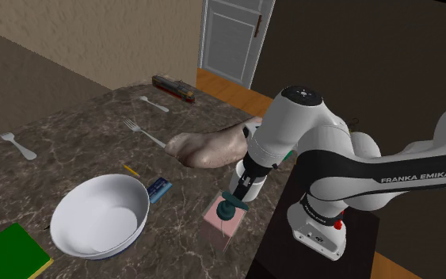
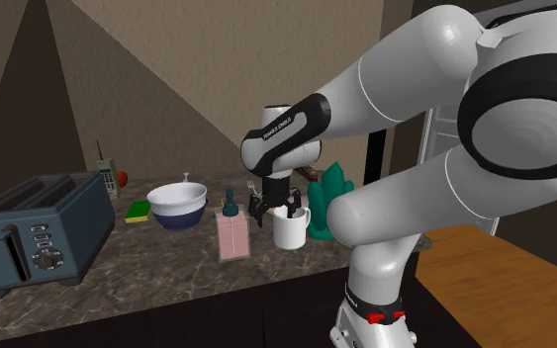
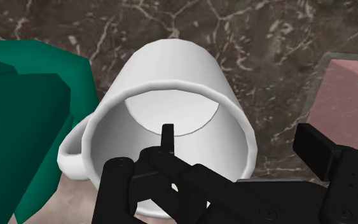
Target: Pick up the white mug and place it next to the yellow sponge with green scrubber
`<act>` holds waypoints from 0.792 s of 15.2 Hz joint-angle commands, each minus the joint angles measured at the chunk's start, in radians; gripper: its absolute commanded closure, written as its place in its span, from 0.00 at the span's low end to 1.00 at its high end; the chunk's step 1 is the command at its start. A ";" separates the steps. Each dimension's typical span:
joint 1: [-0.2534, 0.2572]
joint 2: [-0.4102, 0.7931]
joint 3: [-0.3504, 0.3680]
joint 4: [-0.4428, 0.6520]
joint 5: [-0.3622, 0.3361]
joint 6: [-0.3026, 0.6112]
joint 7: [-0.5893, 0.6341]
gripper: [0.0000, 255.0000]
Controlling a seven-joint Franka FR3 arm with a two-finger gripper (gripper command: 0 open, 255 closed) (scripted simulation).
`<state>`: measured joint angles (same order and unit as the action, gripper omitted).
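Observation:
A white mug [image 2: 290, 232] stands upright on the dark marble counter [image 2: 167, 257], near its edge by the arm. My black gripper [image 2: 275, 213] hangs just over the mug's rim. In the wrist view the mug [image 3: 171, 76] is seen from above with its handle toward the green object. My gripper [image 3: 244, 149] is open: one finger [image 3: 166, 137] dips inside the mug and the other stands outside the wall, a gap away. The yellow sponge with a green top [image 1: 11, 250] lies far off at the counter's other end, beyond the white bowl [image 1: 102, 214].
A pink soap bottle with a dark pump [image 2: 232, 235] stands close beside the mug. On the mug's other side is a green cactus-like figure [image 2: 330, 203]. Farther off are a toaster [image 2: 34, 232], a brownish lump [image 1: 209, 147], forks, a spoon and a toy train [image 1: 173, 87].

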<state>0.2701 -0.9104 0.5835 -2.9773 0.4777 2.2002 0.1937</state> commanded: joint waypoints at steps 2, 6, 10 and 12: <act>0.000 0.000 0.000 0.000 0.000 0.000 0.000 1.00; 0.000 0.000 0.000 0.000 0.000 0.000 0.000 1.00; 0.000 0.000 0.000 0.000 0.000 0.000 0.000 1.00; -0.004 -0.022 -0.014 0.017 -0.014 -0.038 0.000 1.00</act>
<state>0.2696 -0.9271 0.5744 -2.9680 0.4696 2.1747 0.1946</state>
